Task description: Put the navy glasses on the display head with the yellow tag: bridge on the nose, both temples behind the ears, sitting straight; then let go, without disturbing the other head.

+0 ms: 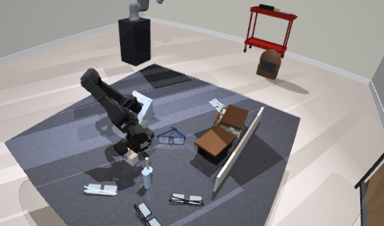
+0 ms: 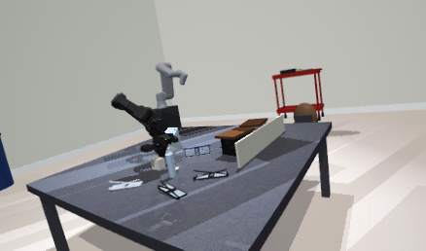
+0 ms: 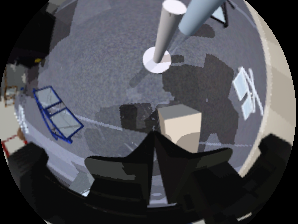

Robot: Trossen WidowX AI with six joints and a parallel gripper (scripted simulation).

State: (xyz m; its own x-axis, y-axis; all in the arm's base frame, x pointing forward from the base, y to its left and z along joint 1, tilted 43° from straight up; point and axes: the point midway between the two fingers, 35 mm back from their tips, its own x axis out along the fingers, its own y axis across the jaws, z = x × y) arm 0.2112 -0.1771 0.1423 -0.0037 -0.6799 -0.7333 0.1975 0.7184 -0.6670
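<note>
The navy glasses point(image 1: 174, 140) point(image 2: 194, 151) point(image 3: 56, 110) lie on the table, to the right of the arm in the top and exterior views, with their temples open. My gripper point(image 3: 153, 133) is shut and empty. It is low beside a beige block point(image 1: 131, 158) point(image 2: 158, 163) point(image 3: 181, 127), apart from the glasses; in the top and exterior views its fingertips are too dark to pick out. No display head shows plainly. A small yellow spot point(image 3: 37, 60) on a dark shape shows at the left of the wrist view; I cannot tell whether it is the tag.
Two brown boards point(image 1: 216, 140) point(image 1: 234, 116) stand raised beside a long cream panel point(image 1: 238, 150) point(image 2: 261, 141). A pale blue cylinder point(image 1: 146, 179) point(image 2: 170, 165) stands near the block. White glasses point(image 1: 101, 189) point(image 3: 241, 84) and two black-framed pairs point(image 1: 186, 200) point(image 2: 172, 191) lie towards the front.
</note>
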